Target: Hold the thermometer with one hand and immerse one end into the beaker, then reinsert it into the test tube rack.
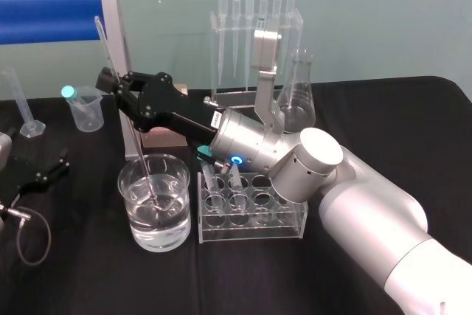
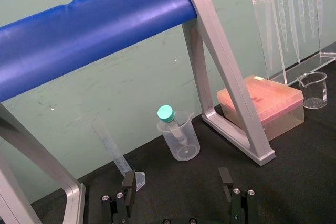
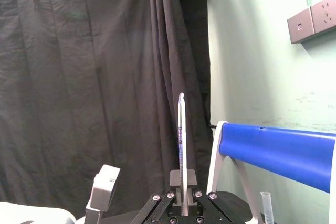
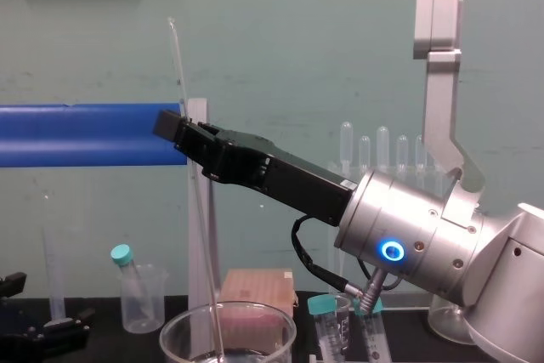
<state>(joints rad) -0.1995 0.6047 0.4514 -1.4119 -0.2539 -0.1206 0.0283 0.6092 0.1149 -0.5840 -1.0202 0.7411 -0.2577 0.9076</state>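
Note:
My right gripper [image 1: 110, 80] reaches left across the table and is shut on the thermometer [image 1: 102, 38], a thin glass rod. It grips the rod in its upper part. The rod slants down into the wide glass beaker [image 1: 166, 230], and its lower end sits in the water there. From the chest the thermometer [image 4: 179, 74] rises above the right gripper [image 4: 181, 126] and drops into the beaker [image 4: 183, 329]. In the right wrist view the rod [image 3: 181, 145] stands between the shut fingers [image 3: 173, 179]. The test tube rack [image 1: 254, 232] stands just right of the beaker, under the right forearm. My left gripper [image 2: 177, 184] rests open at the table's left.
A blue bar on a metal frame [image 1: 114, 42] stands behind the beaker. A small plastic beaker [image 2: 181, 140] holding a teal-capped tube, a graduated cylinder [image 2: 113, 150], a pink box [image 2: 262, 103], a pipette stand [image 1: 254, 42] and a conical flask [image 1: 299, 105] line the back.

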